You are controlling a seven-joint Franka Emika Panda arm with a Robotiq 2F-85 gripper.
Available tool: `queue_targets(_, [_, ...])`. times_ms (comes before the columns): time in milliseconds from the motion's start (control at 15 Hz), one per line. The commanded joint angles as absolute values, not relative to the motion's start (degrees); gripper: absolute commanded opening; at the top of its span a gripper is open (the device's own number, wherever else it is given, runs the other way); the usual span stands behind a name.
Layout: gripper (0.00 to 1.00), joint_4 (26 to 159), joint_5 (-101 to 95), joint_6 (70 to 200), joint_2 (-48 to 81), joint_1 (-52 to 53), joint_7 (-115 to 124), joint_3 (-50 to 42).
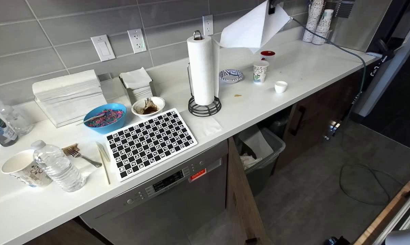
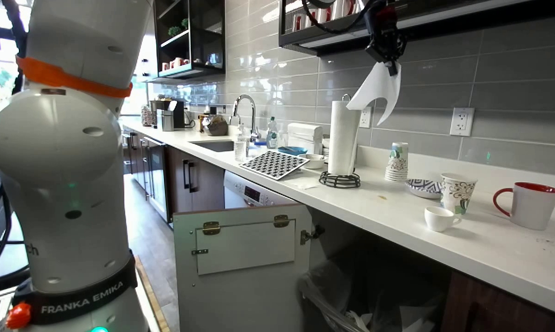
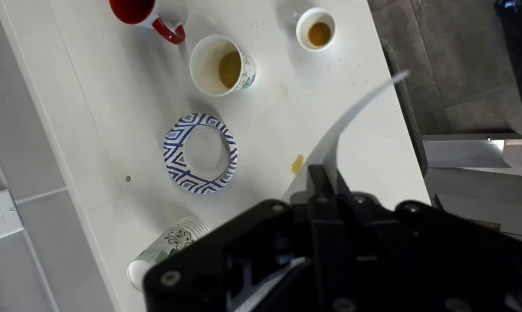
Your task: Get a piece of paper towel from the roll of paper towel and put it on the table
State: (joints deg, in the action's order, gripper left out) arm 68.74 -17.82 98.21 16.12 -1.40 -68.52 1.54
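Observation:
My gripper is shut on a piece of paper towel, pinched at its upper edge. The white sheet hangs folded from the fingers in both exterior views, above the counter. The gripper also shows in both exterior views. The roll of paper towel stands upright on its dark wire holder, also in an exterior view. The sheet's lower corner is close to the roll's top; I cannot tell whether they touch. The table is the white countertop below, also in the wrist view.
A patterned plate, paper cup, small white cup and red-lined mug stand beyond the roll. A patterned mat and blue bowl lie on its other side. A cabinet door hangs open.

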Motion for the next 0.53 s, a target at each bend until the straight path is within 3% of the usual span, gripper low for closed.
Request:
queue_targets(0, [0.0, 64.88, -18.78, 95.26, 17.74, -0.32, -68.72, 1.8])
queue_targets(467, [0.0, 60.21, -19.86, 94.15, 18.79, 0.83, -68.98, 1.53])
